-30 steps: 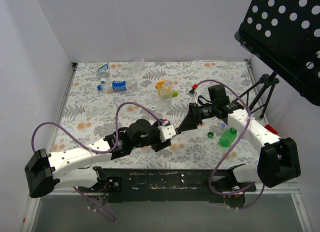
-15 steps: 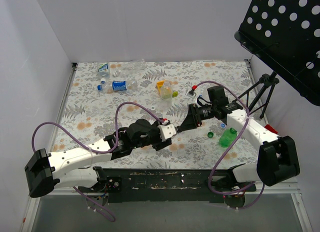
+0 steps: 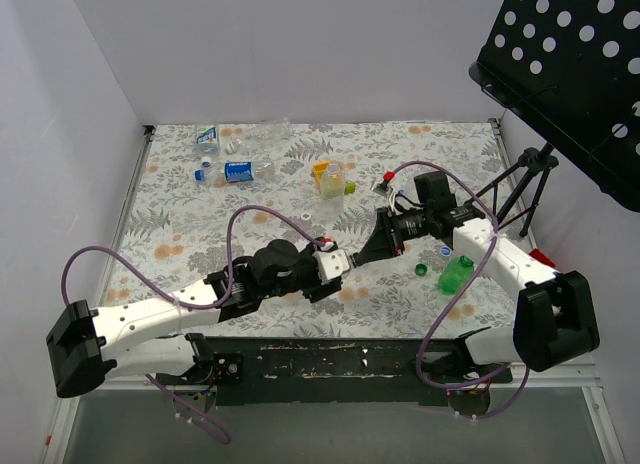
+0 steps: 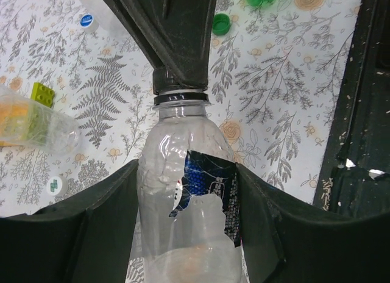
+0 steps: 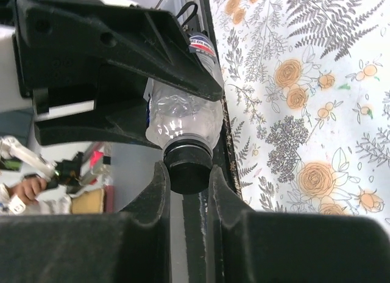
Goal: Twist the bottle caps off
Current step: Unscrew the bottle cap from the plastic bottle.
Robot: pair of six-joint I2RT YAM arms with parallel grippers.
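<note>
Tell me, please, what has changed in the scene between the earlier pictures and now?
The right gripper has shut on the black cap of the clear bottle; a second ago its fingers stood open. The left arm has shifted slightly. The left gripper still holds the bottle's body, and the green bottle and the other loose bottles lie where they were.

Arms: white shells are covering the left arm (image 3: pixel 150 319) and right arm (image 3: pixel 500 259) behind the grippers, with black joints showing between them.
Cables: purple cables (image 3: pixel 92 248) are looping back from the left gripper (image 4: pixel 189 225) and the right gripper (image 5: pixel 186 173).
Fingers: matte black, wedge-shaped fingers (image 5: pixel 146 204) are tapering forward.
</note>
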